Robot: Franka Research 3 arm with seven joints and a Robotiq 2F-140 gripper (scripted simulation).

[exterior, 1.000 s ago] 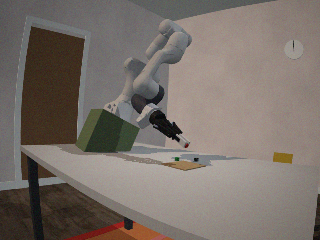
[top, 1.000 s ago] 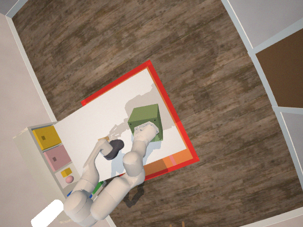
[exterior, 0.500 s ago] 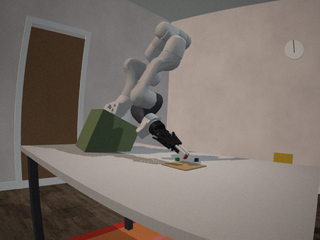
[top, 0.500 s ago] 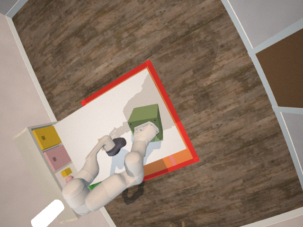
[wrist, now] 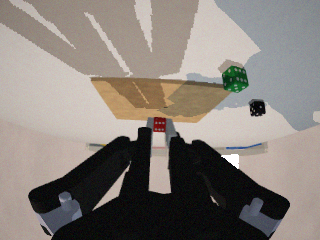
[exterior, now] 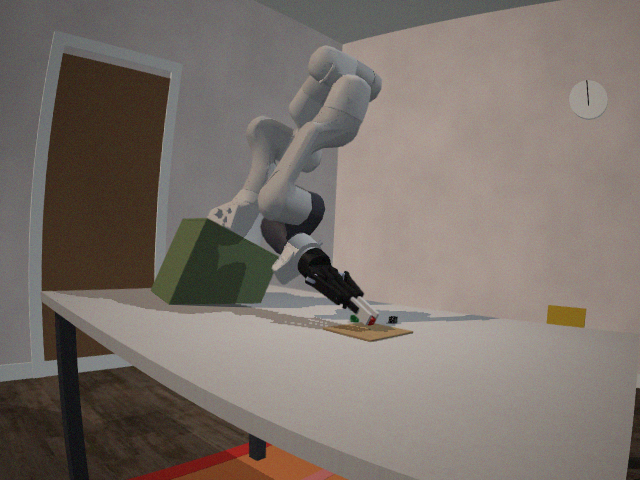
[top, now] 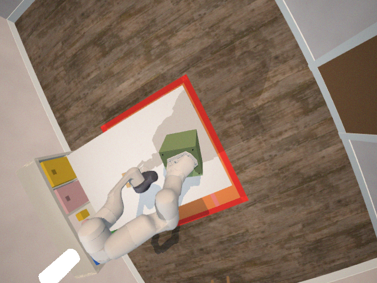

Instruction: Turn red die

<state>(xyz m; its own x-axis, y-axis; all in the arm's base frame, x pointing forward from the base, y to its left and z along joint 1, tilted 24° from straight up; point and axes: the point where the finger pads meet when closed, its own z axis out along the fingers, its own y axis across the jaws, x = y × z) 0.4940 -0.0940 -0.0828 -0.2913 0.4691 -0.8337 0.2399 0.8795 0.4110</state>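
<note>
My gripper [wrist: 159, 127] is shut on the small red die [wrist: 159, 124], held between the fingertips just above the near edge of the tan mat [wrist: 160, 99]. In the exterior view the gripper [exterior: 368, 316] slants down with the red die [exterior: 370, 320] low over the mat [exterior: 369, 331]. The green die [wrist: 235, 79] sits at the mat's far right corner and shows in the side view [exterior: 353, 319] behind the fingers. The black die [wrist: 256, 108] lies on the table right of the mat and shows in the side view [exterior: 392, 319]. In the overhead view the arm hides the dice.
A large green box [exterior: 214, 265] carries the arm's base at the table's back. A yellow block [exterior: 566, 315] stands at the table's far right. A shelf with yellow and pink bins [top: 63, 184] runs along one table side.
</note>
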